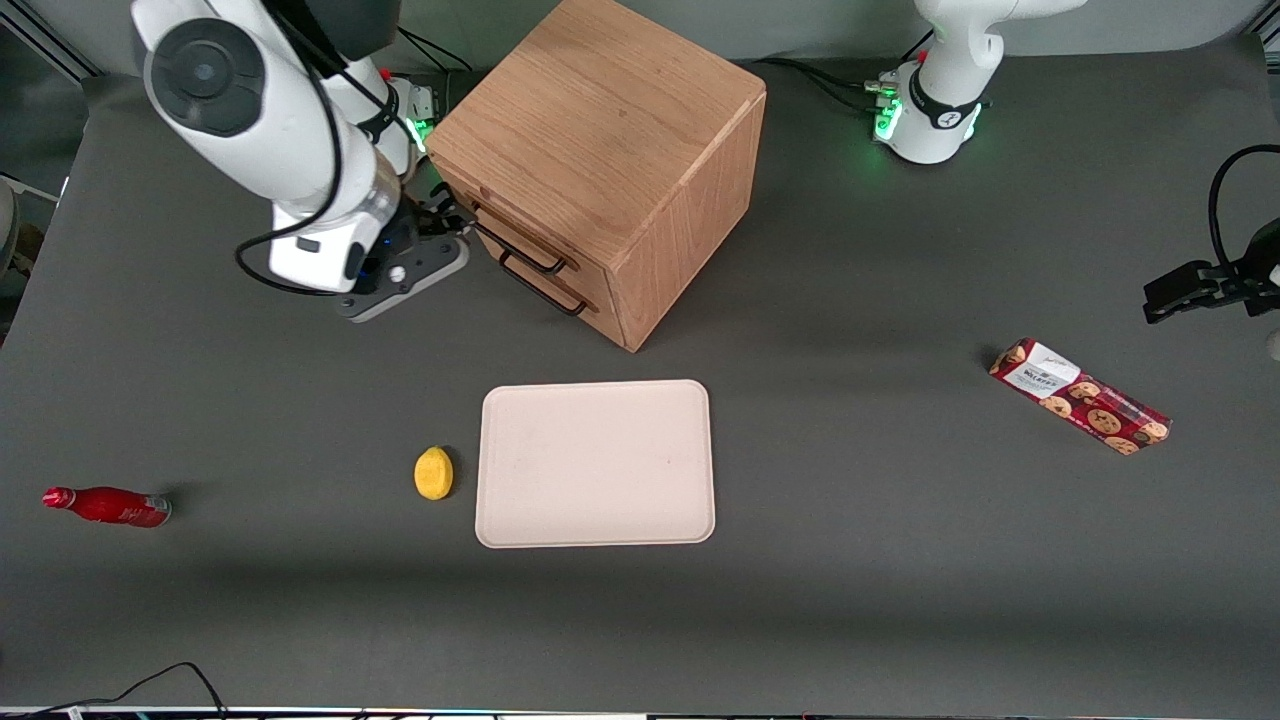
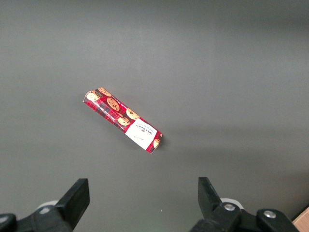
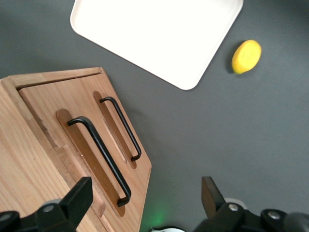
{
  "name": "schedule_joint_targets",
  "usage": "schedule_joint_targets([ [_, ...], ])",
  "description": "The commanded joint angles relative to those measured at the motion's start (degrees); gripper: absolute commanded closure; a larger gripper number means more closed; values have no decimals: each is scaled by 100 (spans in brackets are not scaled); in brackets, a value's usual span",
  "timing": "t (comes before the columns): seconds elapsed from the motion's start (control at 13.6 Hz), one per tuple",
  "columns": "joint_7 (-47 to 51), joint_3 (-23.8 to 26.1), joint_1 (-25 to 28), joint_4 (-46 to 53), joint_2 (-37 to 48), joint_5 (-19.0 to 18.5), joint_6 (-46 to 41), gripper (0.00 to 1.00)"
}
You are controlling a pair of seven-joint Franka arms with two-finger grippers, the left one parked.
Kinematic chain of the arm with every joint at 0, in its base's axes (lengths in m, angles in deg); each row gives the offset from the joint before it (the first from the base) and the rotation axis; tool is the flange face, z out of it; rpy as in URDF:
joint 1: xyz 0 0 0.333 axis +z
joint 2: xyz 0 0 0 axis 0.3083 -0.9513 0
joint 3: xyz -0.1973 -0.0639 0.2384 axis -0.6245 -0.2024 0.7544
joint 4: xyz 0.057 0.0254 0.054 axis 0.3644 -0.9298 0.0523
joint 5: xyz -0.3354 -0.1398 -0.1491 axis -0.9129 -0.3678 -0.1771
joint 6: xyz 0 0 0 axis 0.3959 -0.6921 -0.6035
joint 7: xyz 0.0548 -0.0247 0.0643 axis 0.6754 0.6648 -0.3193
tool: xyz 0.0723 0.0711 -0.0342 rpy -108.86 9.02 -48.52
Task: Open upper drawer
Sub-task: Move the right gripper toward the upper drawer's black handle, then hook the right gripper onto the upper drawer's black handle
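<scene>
The open gripper (image 3: 145,203) hovers just beside the shut upper drawer (image 3: 72,154); best straddle its handle (image 3: 99,159) mid-bar, close, then pull straight out.

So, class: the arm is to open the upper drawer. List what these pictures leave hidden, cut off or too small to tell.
- Upper drawer: shut, so its inside is hidden in every view.
- Gripper: open beside the cabinet; the right wrist view's edge cuts off its body.
- Red bottle: label too small to read in the front view.
- Cookie box: small print too small, left wrist view.
</scene>
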Motion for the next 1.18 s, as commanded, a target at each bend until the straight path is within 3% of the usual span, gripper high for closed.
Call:
schedule_joint_targets([
  [0.0,-19,99,-52,-214,-57,57,306,0],
  [0.66,-492,398,-341,-1453,92,92,1203,0],
  [0.81,-817,407,-552,-1489,92,468,1247,0],
  [1.1,-880,460,-711,-1752,180,777,1519,0],
])
